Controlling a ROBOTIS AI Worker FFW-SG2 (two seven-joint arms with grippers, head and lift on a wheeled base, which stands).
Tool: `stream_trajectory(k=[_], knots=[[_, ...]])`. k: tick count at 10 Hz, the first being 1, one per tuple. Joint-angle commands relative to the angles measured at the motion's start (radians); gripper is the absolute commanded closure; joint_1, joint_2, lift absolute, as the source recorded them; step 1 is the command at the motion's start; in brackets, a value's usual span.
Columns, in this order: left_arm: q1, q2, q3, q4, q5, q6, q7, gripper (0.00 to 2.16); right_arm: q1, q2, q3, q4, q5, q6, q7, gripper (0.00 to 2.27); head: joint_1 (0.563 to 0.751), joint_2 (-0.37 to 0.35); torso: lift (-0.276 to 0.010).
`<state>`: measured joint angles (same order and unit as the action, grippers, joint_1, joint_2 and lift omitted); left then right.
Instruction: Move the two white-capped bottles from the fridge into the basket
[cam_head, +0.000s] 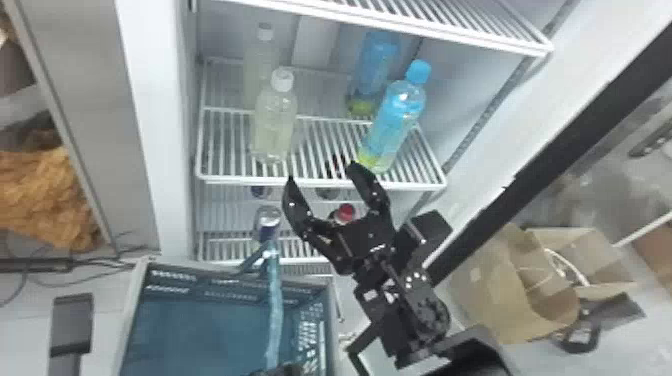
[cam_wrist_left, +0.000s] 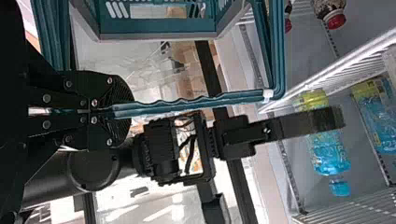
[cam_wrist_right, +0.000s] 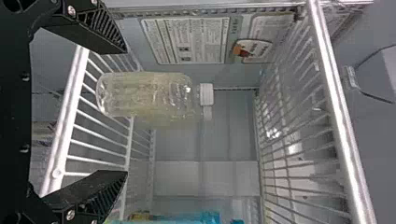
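White-capped bottles (cam_head: 274, 127) on wire shelf (cam_head: 240, 178)

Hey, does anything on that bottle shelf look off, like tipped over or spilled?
Nothing stands out: the front white-capped bottle and front blue-capped bottle stand upright on the wire shelf, and I see no spill.

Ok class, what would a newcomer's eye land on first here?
Probably the vivid front blue-capped bottle, on the right of the fridge shelf, with a paler white-capped bottle to its left. Next, the black right gripper, open before that shelf. Then the teal basket below, its handle clamped in the left gripper.
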<state>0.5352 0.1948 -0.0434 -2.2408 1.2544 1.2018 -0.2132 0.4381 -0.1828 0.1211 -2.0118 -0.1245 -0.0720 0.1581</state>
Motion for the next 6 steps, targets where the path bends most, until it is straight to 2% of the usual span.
stream_trajectory(k=[1, 6], knots=[[0.0, 0.002, 0.001, -0.001, 0.0, -0.002, 0.0, 1.19, -0.063, -0.006, 0.021, 0.057, 0.003, 0.011, 0.011, 0.12, 0.695, -0.32, 0.0], [-0.005, 0.003, -0.001, 0.001, 0.002, -0.002, 0.001, 1.19, -0.227, -0.011, 0.05, 0.185, -0.009, 0.023, 0.049, 0.1, 0.695, -0.268, 0.0]])
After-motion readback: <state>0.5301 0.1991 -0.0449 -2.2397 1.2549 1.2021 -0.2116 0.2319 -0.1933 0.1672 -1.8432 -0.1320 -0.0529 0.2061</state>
